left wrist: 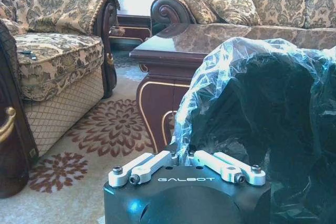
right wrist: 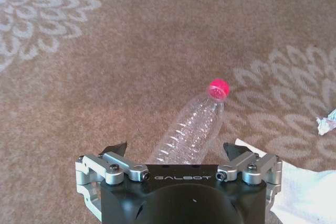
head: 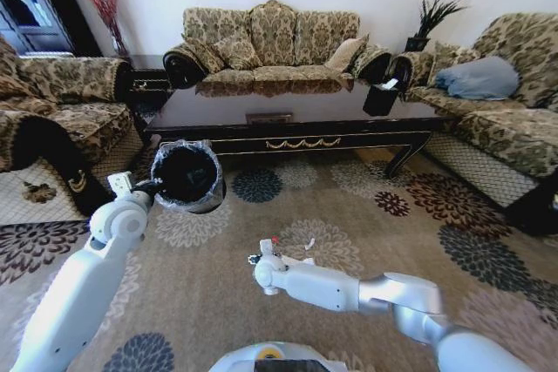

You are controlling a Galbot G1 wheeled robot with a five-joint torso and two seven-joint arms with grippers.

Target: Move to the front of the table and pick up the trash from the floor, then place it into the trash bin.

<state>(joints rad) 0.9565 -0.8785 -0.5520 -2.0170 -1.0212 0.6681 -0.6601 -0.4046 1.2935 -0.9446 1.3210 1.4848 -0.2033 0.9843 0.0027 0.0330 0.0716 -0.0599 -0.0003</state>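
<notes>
My left gripper (left wrist: 181,157) is shut on the rim of the trash bin (left wrist: 278,124), a black bucket lined with a crinkly clear bag. In the head view the trash bin (head: 187,177) hangs tilted at my left gripper (head: 153,187), in front of the table's left end. My right gripper (right wrist: 175,150) is open low over the floor (right wrist: 105,93), its fingertips on either side of a clear plastic bottle (right wrist: 193,129) with a red cap. In the head view my right gripper (head: 261,260) sits at the bottle's cap (head: 275,240). The dark table (head: 288,119) stands beyond.
Crumpled white paper (right wrist: 302,195) lies beside the right gripper and a small white scrap (right wrist: 326,124) a little farther off. Sofas ring the table on the left (head: 61,119), back (head: 270,41) and right (head: 506,102). A dark tissue box (head: 381,98) stands on the table.
</notes>
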